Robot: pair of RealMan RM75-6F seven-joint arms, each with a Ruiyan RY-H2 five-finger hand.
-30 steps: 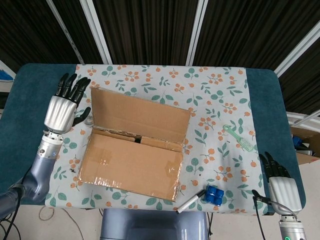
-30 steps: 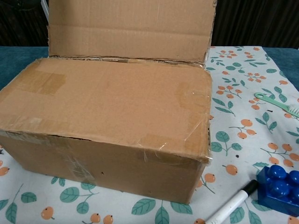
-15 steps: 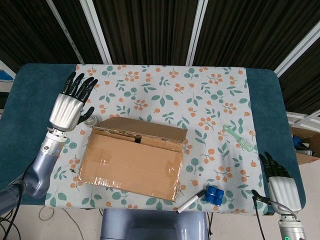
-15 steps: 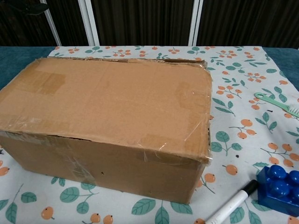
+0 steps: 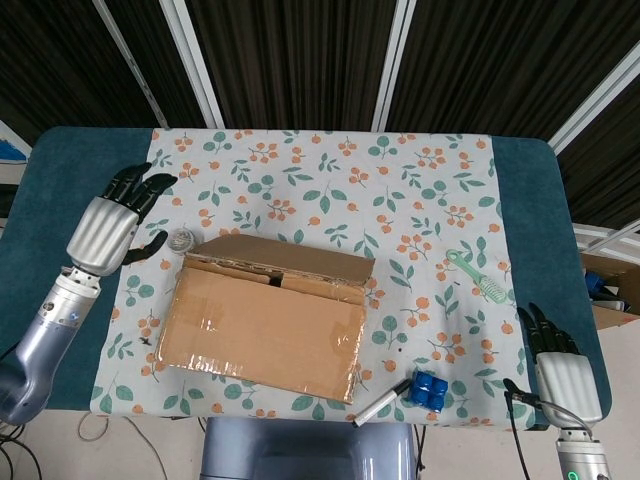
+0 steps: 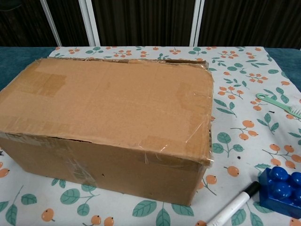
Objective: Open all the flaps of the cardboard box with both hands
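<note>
Head view first: the cardboard box (image 5: 262,315) sits near the middle of the tabletop (image 5: 60,160), on the floral cloth (image 5: 330,180), angled a little so its long side runs from upper left to lower right. Its big near flap (image 5: 255,325) lies flat across the top, tape glinting on it, and the far flap (image 5: 285,262) is folded down low behind it, with a dark slit showing between the two. Out to the left, the left hand (image 5: 108,222) hangs above the blue tabletop edge, fingers apart and holding nothing — well clear of the box, with a small round silvery object (image 5: 182,239) lying between them. Down at the bottom right corner, the right hand (image 5: 562,365) hovers off the cloth, fingers extended and parted, nothing in it either. Near the front edge lie a white marker with a black cap (image 5: 381,402) and, just beside it, a blue toy brick (image 5: 429,387); a green brush (image 5: 477,275) lies further right. Chest view now — the box fills the frame, top closed, neither hand showing.
</note>
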